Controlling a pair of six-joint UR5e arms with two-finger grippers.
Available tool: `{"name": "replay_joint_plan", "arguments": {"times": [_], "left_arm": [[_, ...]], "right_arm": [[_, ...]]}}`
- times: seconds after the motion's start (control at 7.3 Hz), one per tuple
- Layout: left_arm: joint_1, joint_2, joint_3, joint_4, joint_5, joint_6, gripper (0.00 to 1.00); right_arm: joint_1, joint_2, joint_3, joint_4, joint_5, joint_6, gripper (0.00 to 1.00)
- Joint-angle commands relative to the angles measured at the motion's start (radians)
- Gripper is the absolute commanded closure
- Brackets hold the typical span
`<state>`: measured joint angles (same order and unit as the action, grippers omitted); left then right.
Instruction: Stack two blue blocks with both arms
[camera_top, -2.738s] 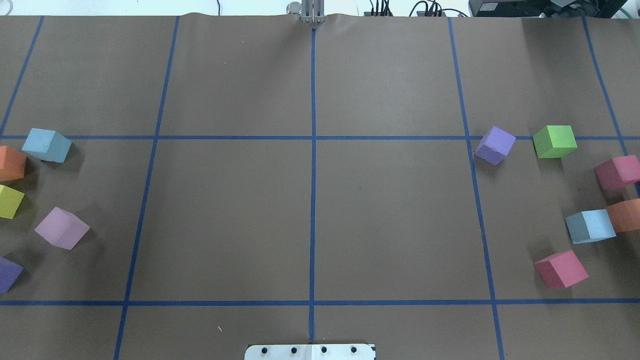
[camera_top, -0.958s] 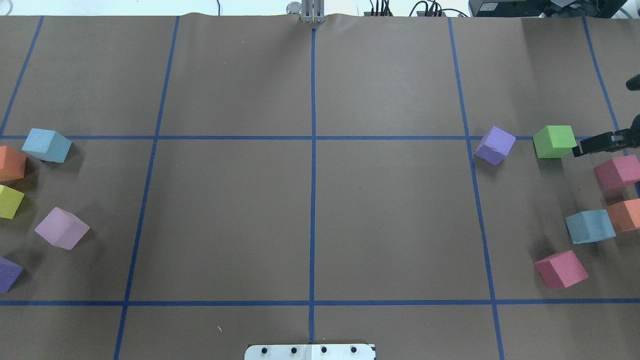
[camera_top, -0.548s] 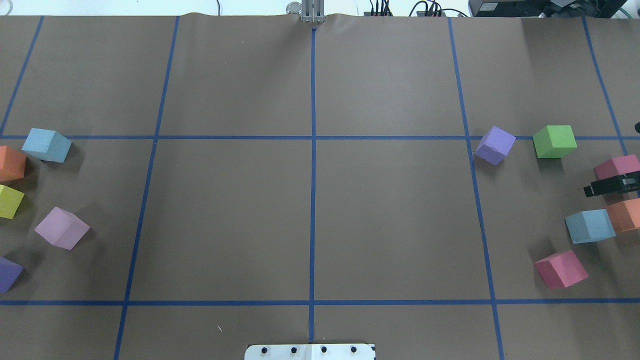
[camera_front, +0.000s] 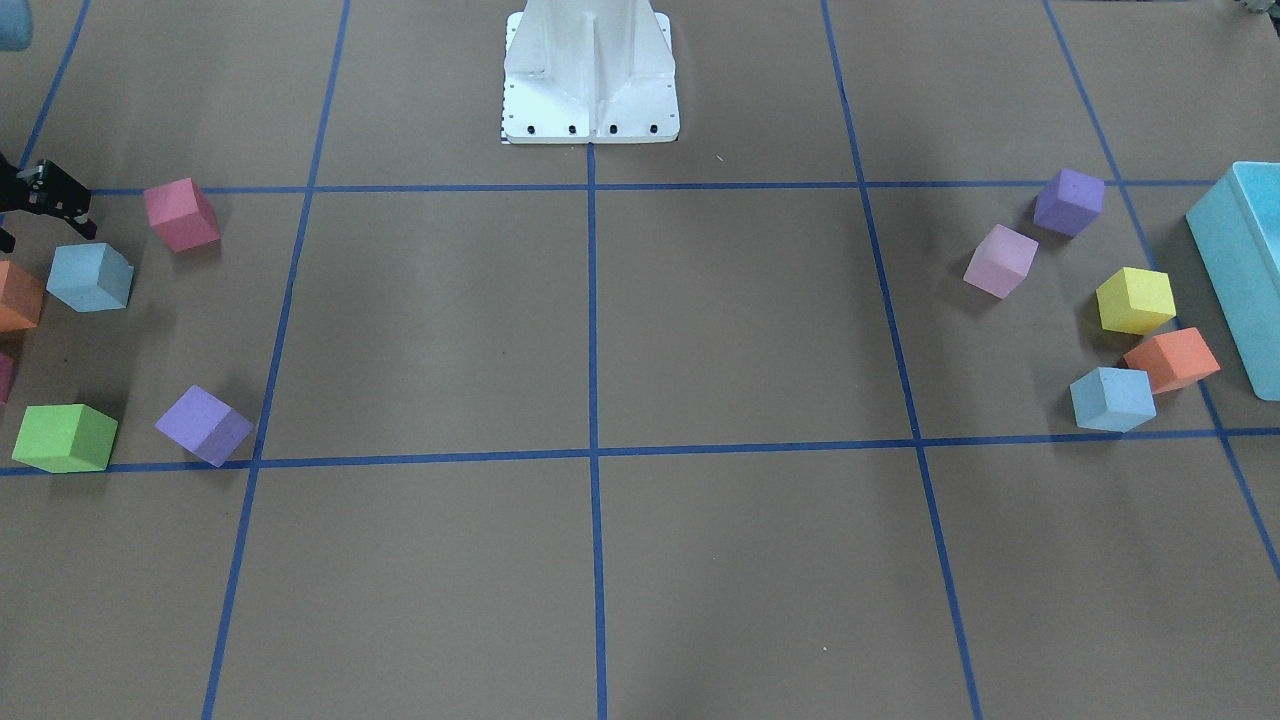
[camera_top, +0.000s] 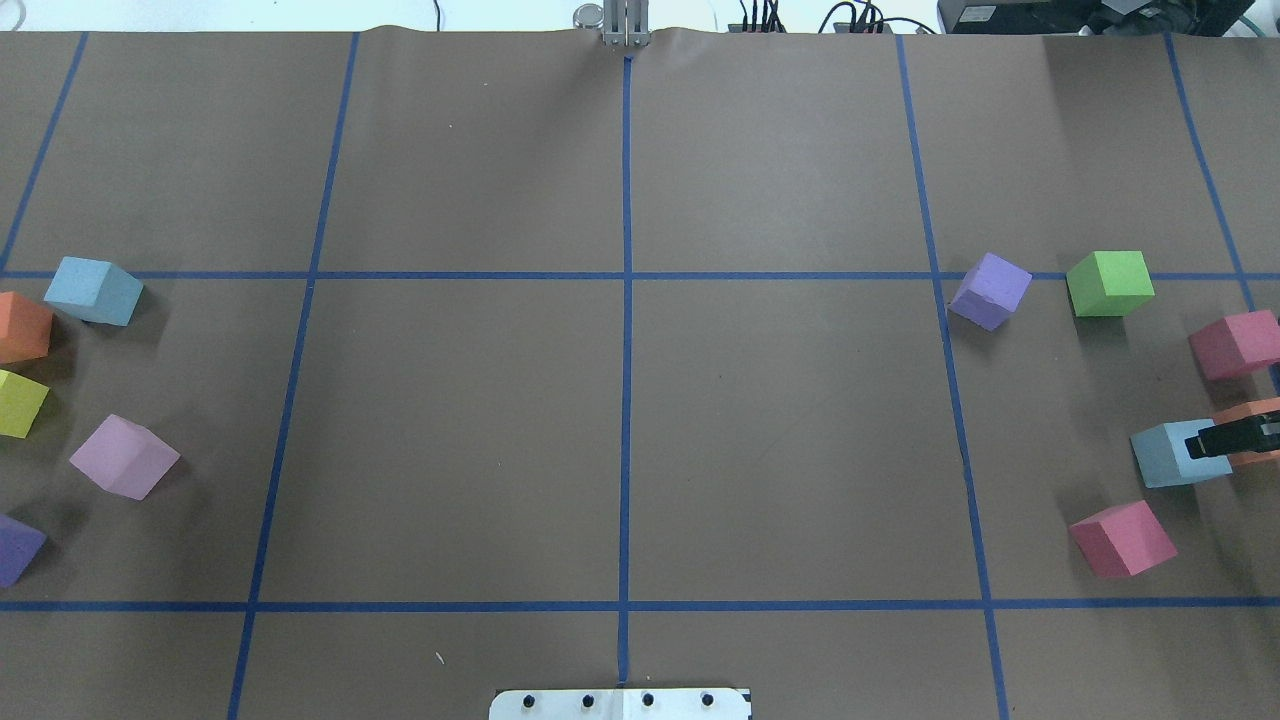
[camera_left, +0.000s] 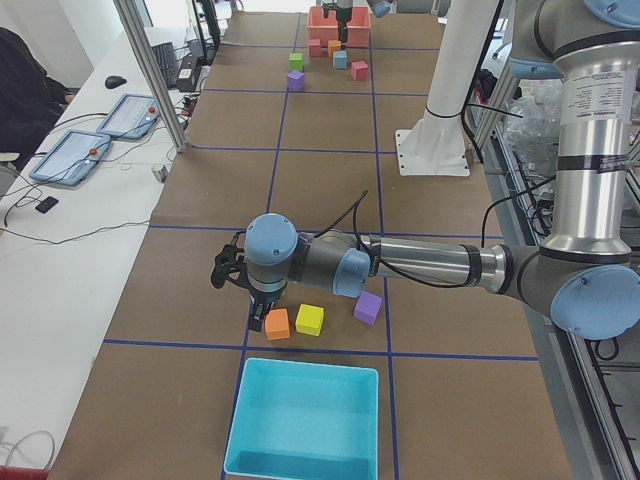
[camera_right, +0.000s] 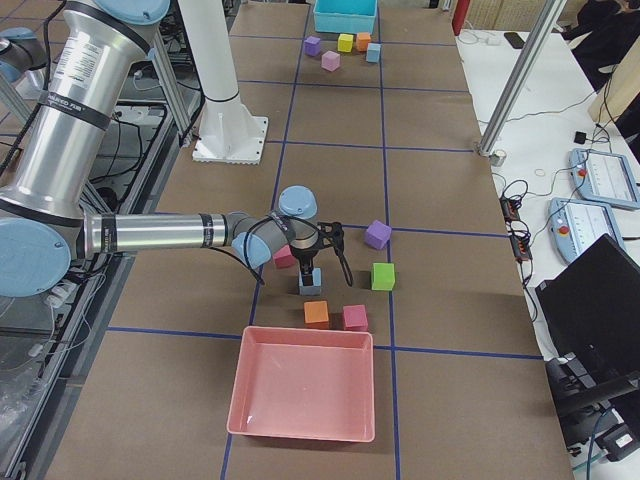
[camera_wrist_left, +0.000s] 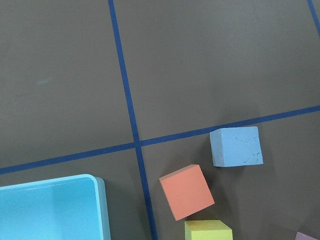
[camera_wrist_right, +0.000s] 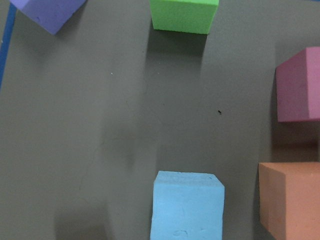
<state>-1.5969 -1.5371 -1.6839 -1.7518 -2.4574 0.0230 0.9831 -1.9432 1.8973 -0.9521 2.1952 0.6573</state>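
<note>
One blue block (camera_top: 95, 290) lies at the table's left, also in the front view (camera_front: 1112, 398) and the left wrist view (camera_wrist_left: 236, 146). The other blue block (camera_top: 1160, 455) lies at the right, also in the front view (camera_front: 90, 277) and the right wrist view (camera_wrist_right: 187, 205). My right gripper (camera_front: 45, 215) hovers over this block, open and empty; one finger (camera_top: 1225, 440) crosses the block's right side. My left gripper (camera_left: 256, 318) hangs above the left cubes; I cannot tell whether it is open or shut.
An orange cube (camera_top: 1255, 415) sits close beside the right blue block, with pink (camera_top: 1122, 538), red-pink (camera_top: 1235, 343), green (camera_top: 1108, 283) and purple (camera_top: 990, 290) cubes around. An orange cube (camera_wrist_left: 186, 191) and a yellow cube (camera_front: 1135, 300) sit by the left block. A turquoise bin (camera_front: 1240, 260) stands beyond them, a pink bin (camera_right: 300, 395) at the right end.
My right gripper has come in from the right edge by the green cube and moved toward the robot, ending over the right blue block. No cube has moved.
</note>
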Motion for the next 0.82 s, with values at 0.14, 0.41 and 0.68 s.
{"name": "replay_joint_plan", "arguments": {"times": [0.14,0.41,0.68], "left_arm": [[0.000,0.000,0.004,0.000,0.000,0.000,0.02],[0.002,0.000,0.004,0.000,0.000,0.000,0.02],[0.002,0.000,0.004,0.000,0.000,0.000,0.02]], "right_arm": [[-0.030,0.027,-0.058,0.004,-0.049,-0.001,0.00],[-0.047,0.032,-0.073,0.004,-0.049,0.007,0.00],[-0.064,0.049,-0.089,0.006,-0.049,0.028,0.00]]}}
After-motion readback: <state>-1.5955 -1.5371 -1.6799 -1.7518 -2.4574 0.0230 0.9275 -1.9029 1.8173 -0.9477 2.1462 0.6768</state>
